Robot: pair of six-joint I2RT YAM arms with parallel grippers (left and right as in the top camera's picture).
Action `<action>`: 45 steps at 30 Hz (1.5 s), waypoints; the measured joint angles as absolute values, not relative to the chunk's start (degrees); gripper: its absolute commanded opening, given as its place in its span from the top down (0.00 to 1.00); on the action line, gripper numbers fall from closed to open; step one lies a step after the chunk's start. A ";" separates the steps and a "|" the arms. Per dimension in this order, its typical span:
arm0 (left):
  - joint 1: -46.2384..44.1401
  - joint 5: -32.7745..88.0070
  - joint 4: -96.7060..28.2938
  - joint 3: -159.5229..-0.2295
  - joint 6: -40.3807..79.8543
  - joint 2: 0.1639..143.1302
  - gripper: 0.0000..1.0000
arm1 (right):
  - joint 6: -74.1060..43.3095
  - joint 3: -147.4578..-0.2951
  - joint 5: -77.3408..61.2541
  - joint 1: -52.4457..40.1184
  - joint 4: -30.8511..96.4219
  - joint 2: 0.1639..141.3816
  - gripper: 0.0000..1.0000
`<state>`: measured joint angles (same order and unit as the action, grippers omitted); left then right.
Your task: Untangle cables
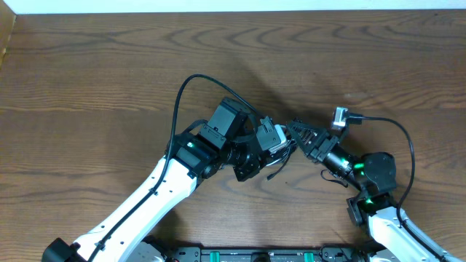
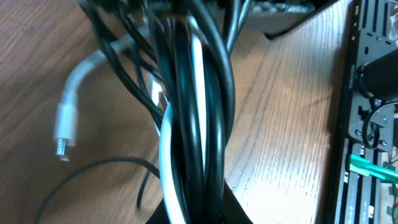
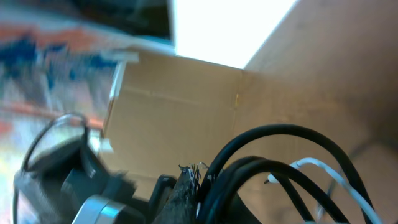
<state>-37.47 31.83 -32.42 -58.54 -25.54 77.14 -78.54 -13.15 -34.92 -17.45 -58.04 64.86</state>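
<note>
- We see both arms meeting over the middle of the table (image 1: 109, 73), their tips almost touching, with the cables (image 2: 193, 112) bunched between them.
- The left gripper (image 1: 282, 143) is clamped on the bundle. In its wrist view, black and white cords run straight out from between its fingers as one twisted rope, so we judge that it is acting as the anchor.
- The right gripper (image 1: 293, 131) has its jaws together right at the far side of that bundle. Black cords (image 3: 273, 134) arch up beside its finger, and we take it that none of them is pinched, as the jaws are fully shut.
- A white cord (image 3: 326, 174) trails just past those black loops, away from the right gripper's tip.
- To the left of the left gripper's line, a white plug (image 2: 65, 127) hangs free above the wood, and a thin black cord (image 2: 106, 165) curls loose nearer the gripper.
- We think the two grippers sit this close so that one arm can hold the knot while the other draws a single strand out.
- The cords are wound tightly round each other, so the untangling looks barely begun.
- The risk, as we judge it, is that pulling will drag the whole bundle instead of freeing one strand.
</note>
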 measured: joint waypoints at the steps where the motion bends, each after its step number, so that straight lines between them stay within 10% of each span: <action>1: -37.47 31.97 -32.58 -58.59 -25.54 77.12 0.92 | -76.42 -13.15 -34.94 -17.52 -58.48 64.86 0.99; 24: -35.68 10.70 -35.66 -61.25 -6.59 76.47 0.92 | -55.27 -12.62 -47.64 -6.63 -88.77 58.26 0.99; 45: -31.59 14.15 -24.34 -59.24 2.92 81.08 0.93 | -50.76 -13.43 -43.77 -7.99 -56.66 55.88 0.98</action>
